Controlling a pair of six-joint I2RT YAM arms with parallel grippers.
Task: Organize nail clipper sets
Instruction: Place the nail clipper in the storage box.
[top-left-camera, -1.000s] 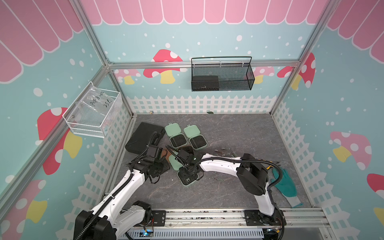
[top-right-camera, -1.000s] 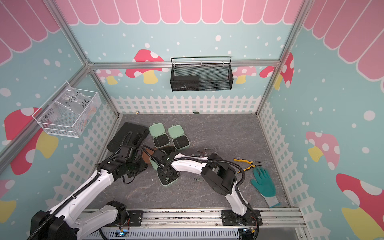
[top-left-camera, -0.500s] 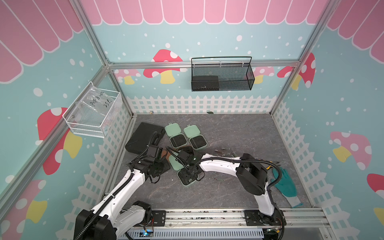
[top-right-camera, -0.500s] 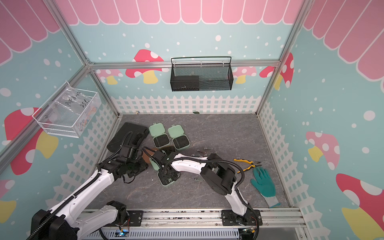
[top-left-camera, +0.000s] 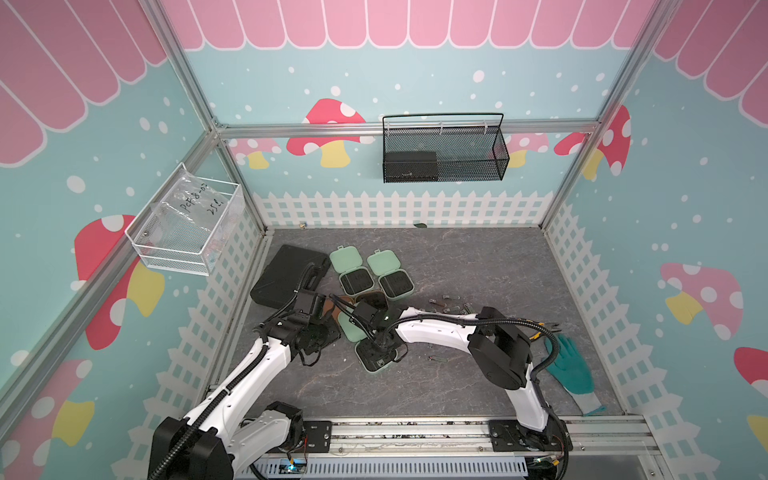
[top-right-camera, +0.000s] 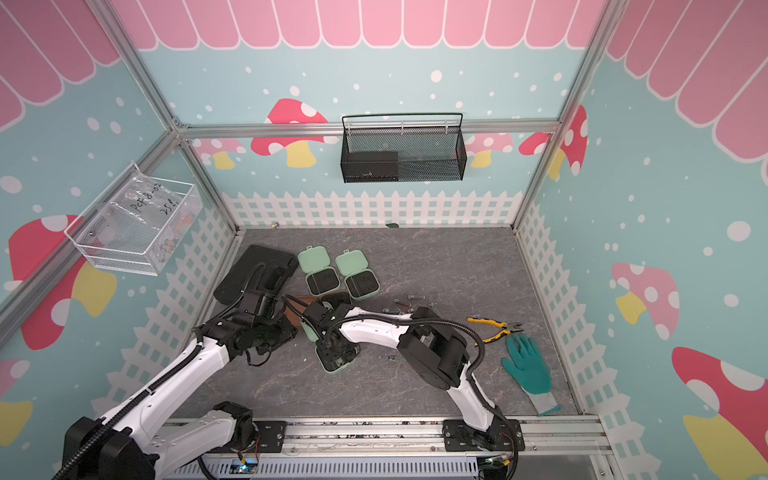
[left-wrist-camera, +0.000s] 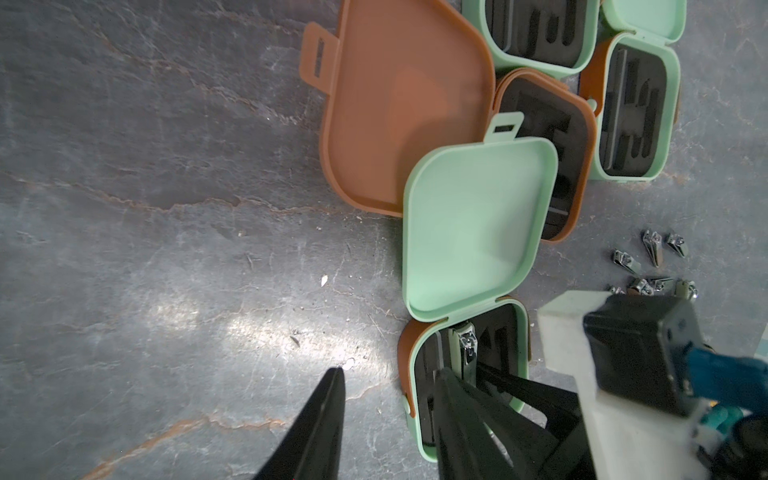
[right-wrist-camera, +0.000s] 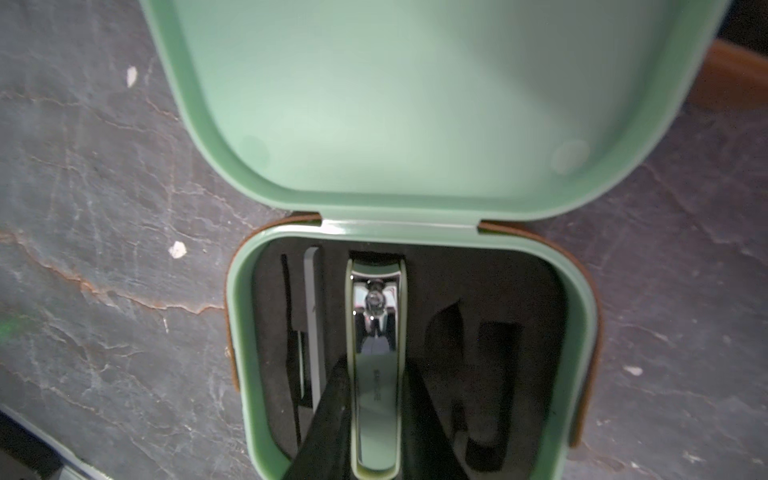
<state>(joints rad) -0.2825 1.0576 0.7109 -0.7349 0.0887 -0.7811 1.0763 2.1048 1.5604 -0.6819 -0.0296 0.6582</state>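
An open mint green case (top-left-camera: 376, 365) (right-wrist-camera: 575, 332) lies near the front, its lid (left-wrist-camera: 473, 232) folded back flat. My right gripper (right-wrist-camera: 376, 374) (top-left-camera: 384, 345) reaches down into its black insert and is shut on a silver nail clipper (right-wrist-camera: 376, 316) (left-wrist-camera: 467, 345) lying in the middle slot. My left gripper (left-wrist-camera: 386, 415) is open and hovers above the table to the left of this case. The brown case (left-wrist-camera: 399, 104) lies open behind it. Two more open mint cases (top-left-camera: 355, 279) (top-left-camera: 395, 283) sit further back. Several loose clippers (top-left-camera: 451, 303) (left-wrist-camera: 648, 257) lie to the right.
A large black case (top-left-camera: 286, 276) lies at the back left beside the fence wall. Yellow-handled pliers (top-right-camera: 492, 326) and a teal glove (top-left-camera: 571, 365) lie at the right. A black mesh basket (top-left-camera: 444, 153) and a white wire basket (top-left-camera: 187, 228) hang on the walls.
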